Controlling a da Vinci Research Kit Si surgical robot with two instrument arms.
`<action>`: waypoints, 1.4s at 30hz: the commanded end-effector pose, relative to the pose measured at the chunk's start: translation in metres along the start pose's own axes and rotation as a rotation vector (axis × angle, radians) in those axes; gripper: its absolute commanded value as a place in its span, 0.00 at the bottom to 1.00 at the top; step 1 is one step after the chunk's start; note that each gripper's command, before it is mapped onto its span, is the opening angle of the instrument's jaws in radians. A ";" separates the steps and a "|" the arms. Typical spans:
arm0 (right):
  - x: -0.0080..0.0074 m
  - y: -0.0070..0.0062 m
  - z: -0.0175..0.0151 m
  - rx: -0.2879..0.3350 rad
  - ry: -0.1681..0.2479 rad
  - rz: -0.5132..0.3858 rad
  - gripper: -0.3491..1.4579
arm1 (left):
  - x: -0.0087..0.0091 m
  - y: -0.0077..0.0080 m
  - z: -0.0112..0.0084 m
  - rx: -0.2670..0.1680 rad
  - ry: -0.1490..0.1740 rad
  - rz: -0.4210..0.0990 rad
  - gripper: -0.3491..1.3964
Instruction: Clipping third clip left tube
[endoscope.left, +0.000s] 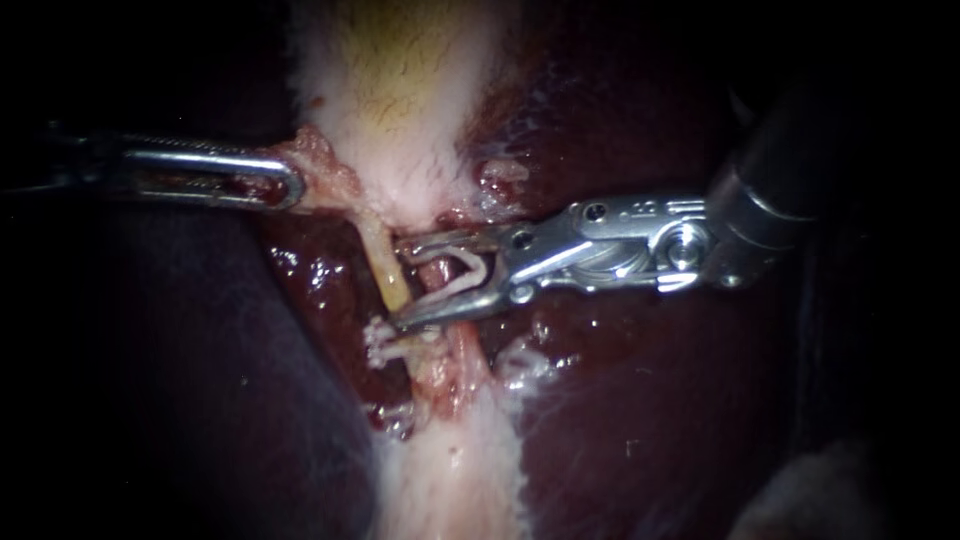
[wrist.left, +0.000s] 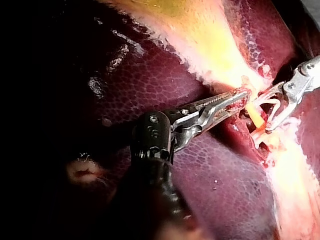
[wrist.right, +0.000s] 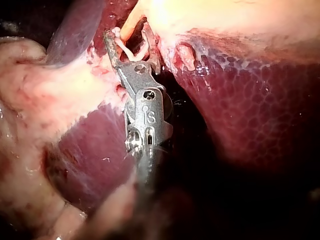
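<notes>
Clip (endoscope.left: 462, 272) lies gripped, still open, between right instrument's (endoscope.left: 402, 283) wide-spread jaws at the left tube (endoscope.left: 386, 272); left instrument's (endoscope.left: 287, 186) jaws pinch tissue (endoscope.left: 322, 165) beside gallbladder (endoscope.left: 400, 100).

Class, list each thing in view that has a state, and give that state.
left instrument: jaws shut on gallbladder tissue.
right instrument: jaws spread, holding the white clip between them.
white clip: open, not squeezed.
left tube: whole, at the right instrument's jaw tips.
</notes>
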 end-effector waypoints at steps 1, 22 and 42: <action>-0.0002 0.0001 0.0003 -0.002 -0.001 -0.002 0.47 | 0.0000 0.0000 0.0000 0.001 0.000 0.000 0.00; 0.0046 -0.0022 0.0025 0.004 0.152 0.032 0.47 | 0.0000 0.0000 0.0002 0.002 0.000 0.006 0.00; 0.0068 -0.0048 0.0014 0.094 0.160 0.056 0.45 | 0.0000 -0.0002 0.0001 0.000 0.000 0.006 0.00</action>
